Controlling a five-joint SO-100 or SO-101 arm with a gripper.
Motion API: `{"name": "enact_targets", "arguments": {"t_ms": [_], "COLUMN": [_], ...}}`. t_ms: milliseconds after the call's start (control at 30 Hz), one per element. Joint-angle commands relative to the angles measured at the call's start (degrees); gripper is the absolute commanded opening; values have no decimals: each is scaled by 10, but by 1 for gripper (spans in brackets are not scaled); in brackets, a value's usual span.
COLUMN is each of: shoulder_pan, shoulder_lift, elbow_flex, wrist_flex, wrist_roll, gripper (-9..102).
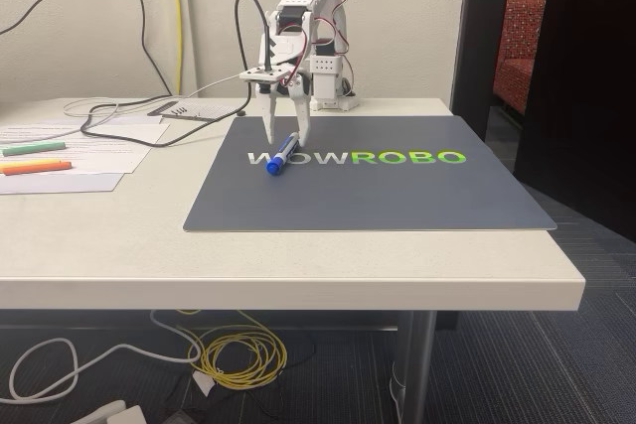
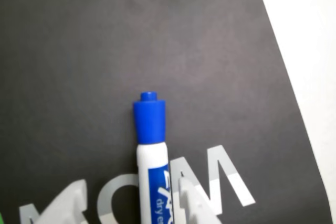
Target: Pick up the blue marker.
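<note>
Jaws [image 1: 287, 139] apparently straddle blue marker [image 1: 281, 156].

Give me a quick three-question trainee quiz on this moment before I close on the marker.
1. True or false: the marker lies on the mat.
2. The fixed view shows the gripper: A) shut on the marker, B) open, fingers either side of it, C) over the highlighters.
3. What colour is the cap in the wrist view?

Key: 1 true; 2 B; 3 blue.
</note>
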Motion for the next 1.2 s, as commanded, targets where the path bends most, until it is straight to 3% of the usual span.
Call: {"name": "enact_targets", "arguments": {"t_ms": [0, 200, 800, 1167], "shoulder_pan": [9, 20, 24, 19], "shoulder_lift": [7, 10, 8, 15], "elbow_flex": [-11, 32, 81, 149], "wrist_flex": [3, -43, -67, -146], "wrist_roll": [-12, -33, -62, -66], "gripper": [23, 24, 25, 25]}}
